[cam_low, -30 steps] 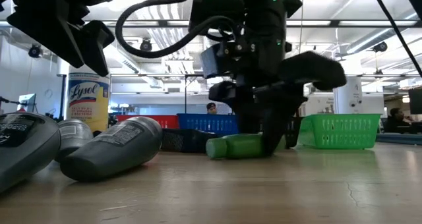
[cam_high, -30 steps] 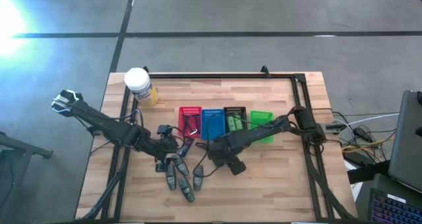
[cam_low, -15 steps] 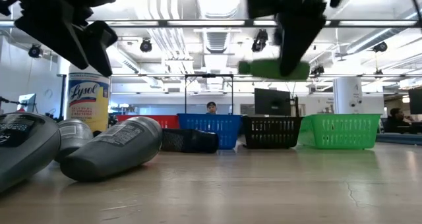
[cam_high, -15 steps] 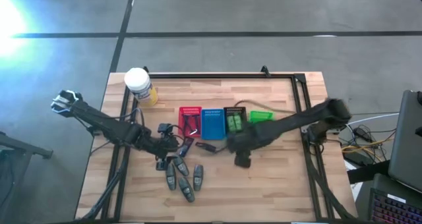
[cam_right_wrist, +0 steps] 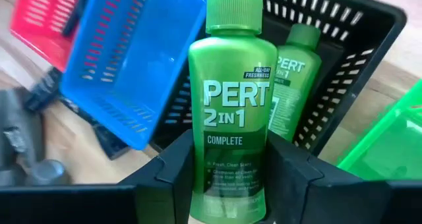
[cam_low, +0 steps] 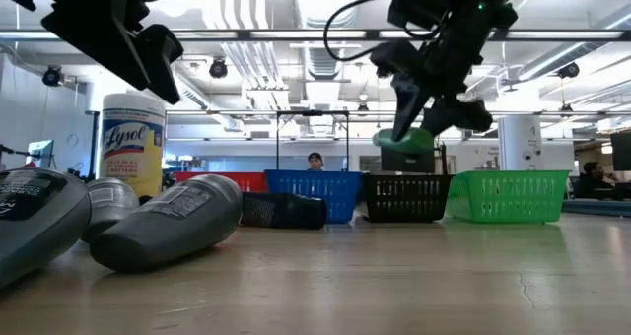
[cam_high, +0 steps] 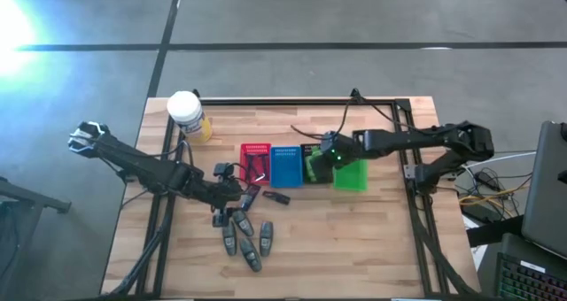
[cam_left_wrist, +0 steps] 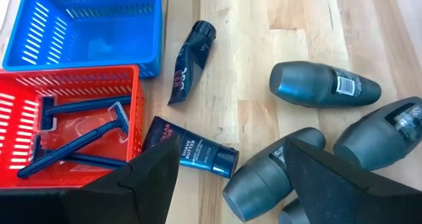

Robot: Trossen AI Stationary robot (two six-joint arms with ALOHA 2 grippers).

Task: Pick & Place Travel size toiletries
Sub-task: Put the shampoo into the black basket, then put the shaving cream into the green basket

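My right gripper (cam_right_wrist: 231,178) (cam_high: 330,157) hangs above the black basket (cam_right_wrist: 369,13), shut on a bright green "Pert" bottle (cam_right_wrist: 229,118) (cam_low: 402,138). A second green bottle (cam_right_wrist: 298,72) lies inside that basket. My left gripper (cam_left_wrist: 227,165) (cam_high: 221,193) hovers open near the table's middle, over a cluster of grey oval tubes (cam_left_wrist: 323,84) (cam_high: 244,239) lying on their sides. Two dark navy tubes (cam_left_wrist: 191,43) (cam_left_wrist: 191,151) lie flat next to the red basket (cam_left_wrist: 72,79), which holds blue razors (cam_left_wrist: 79,141). My right gripper pinches the green bottle's lower body (cam_right_wrist: 227,191) between its two fingers (cam_right_wrist: 175,171), which lie across the bottle. The capped end (cam_right_wrist: 234,6) points away from the wrist. The bottle is lifted clear, in the air over the black basket.
Red (cam_high: 255,162), blue (cam_high: 286,166), black and green (cam_high: 352,175) slotted baskets stand in a row across the table's middle. A white-lidded yellow jar (cam_high: 186,113) (cam_low: 133,153) stands at the far left corner. Bare wood lies along the near right side.
My right gripper has lifted the green bottle off the table near the grey tubes. It rose, then carried the bottle toward the far edge and a little right, to above the black basket. It closed on the bottle at the start and still holds it.
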